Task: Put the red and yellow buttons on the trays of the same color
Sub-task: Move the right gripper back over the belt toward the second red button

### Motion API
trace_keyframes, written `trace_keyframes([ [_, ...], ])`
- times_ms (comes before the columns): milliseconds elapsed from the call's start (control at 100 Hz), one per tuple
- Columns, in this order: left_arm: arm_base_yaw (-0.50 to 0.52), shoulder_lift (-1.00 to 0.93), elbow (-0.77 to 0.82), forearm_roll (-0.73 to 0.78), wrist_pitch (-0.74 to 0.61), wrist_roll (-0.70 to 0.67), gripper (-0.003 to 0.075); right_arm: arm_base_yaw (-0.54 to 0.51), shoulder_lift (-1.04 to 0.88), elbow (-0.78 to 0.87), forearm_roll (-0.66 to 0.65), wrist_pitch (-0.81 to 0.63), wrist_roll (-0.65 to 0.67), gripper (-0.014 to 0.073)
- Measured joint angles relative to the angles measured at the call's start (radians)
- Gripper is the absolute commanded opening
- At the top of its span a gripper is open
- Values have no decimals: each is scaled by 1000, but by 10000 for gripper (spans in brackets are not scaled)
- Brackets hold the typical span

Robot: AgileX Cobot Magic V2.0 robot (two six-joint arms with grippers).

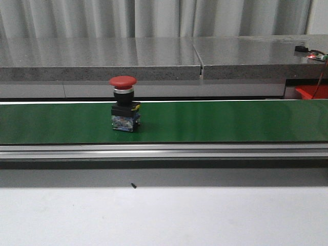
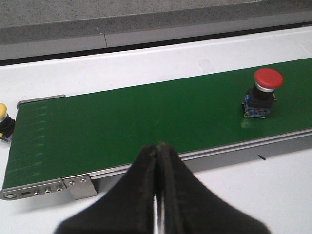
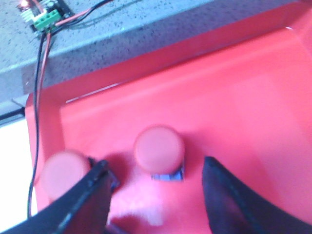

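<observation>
The left gripper has its jaws pressed together with nothing between them, over the near edge of the green belt. One red button stands upright on this belt, well apart from these jaws. A yellow button sits just past the belt end. The right gripper has wide jaws above the red tray. A second red button stands between them, and a third red button is just outside one jaw.

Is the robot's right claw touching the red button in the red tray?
Apart. The right wrist view shows the right gripper open, red tray floor visible between each finger and the red button.
</observation>
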Motion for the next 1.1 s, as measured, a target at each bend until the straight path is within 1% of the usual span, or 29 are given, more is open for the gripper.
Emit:
trace_keyframes([
  [200,0,0,0,0,0,0,-19,38,-165,200,-2,-83,-4,393],
  [420,0,0,0,0,0,0,-19,115,-305,337,-2,-80,-6,397],
  [490,0,0,0,0,0,0,-19,135,-338,365,-10,-56,-11,431],
  [590,0,0,0,0,0,0,-19,156,-360,381,-19,10,-15,552],
  [660,0,0,0,0,0,0,-19,164,-364,385,-21,64,-15,613],
  [810,0,0,0,0,0,0,-19,190,-366,387,-26,152,-16,613],
  [930,0,0,0,0,0,0,-19,233,-366,387,-29,210,-19,613],
  [1100,0,0,0,0,0,0,-19,343,-366,387,-29,281,-49,613],
])
